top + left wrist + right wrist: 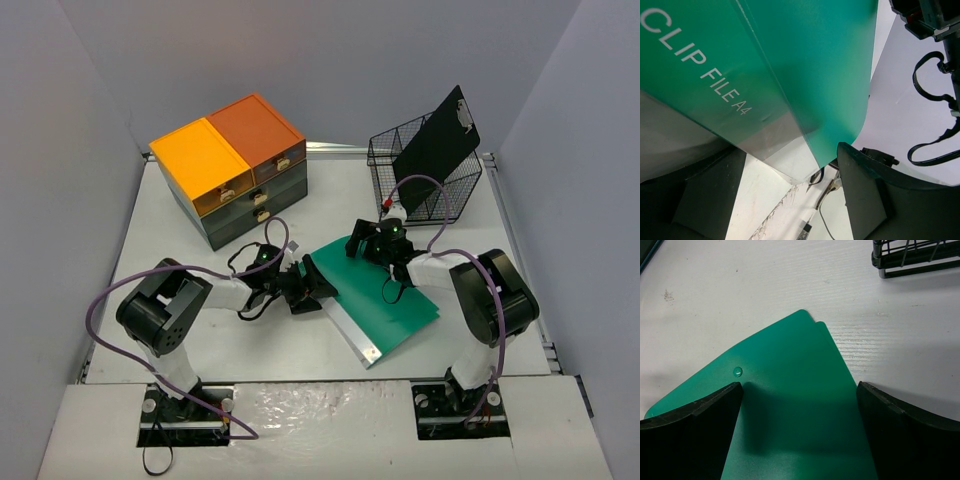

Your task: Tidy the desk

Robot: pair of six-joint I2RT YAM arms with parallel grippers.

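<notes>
Left gripper (pixel 305 287): jaws apart. A corner of the flat green plastic A4 clip file (pixel 395 300) sits in the gap. That corner looks raised off the surface. Can't tell if either pad touches it, and it isn't clamped.

Right gripper (pixel 800 385): jaws wide apart, straddling the file's far corner, which lies flat on the surface. Nothing is held.

Key relation: the file lies between the two grippers, right of the left jaws and on the near side of the right jaws. Both are at a corner, so neither arm is clearly nearer. The clear translucent spine strip (pixel 352 335) runs from by the left jaws toward the near edge, slanting right. Probably the next grip closes on a file corner.

The large matte white rectangular desk (pixel 260 345) is directly under both sets of jaws and carries everything. It's white and lightly scuffed, with a small stain in the right wrist view.

Outward: black wire basket (pixel 440 205) at the far right corner, with a black clipboard (pixel 435 145) standing in it, leaning. Orange-topped dark green drawer chest (pixel 230 170) at the far left corner. Both are well apart from the file.
</notes>
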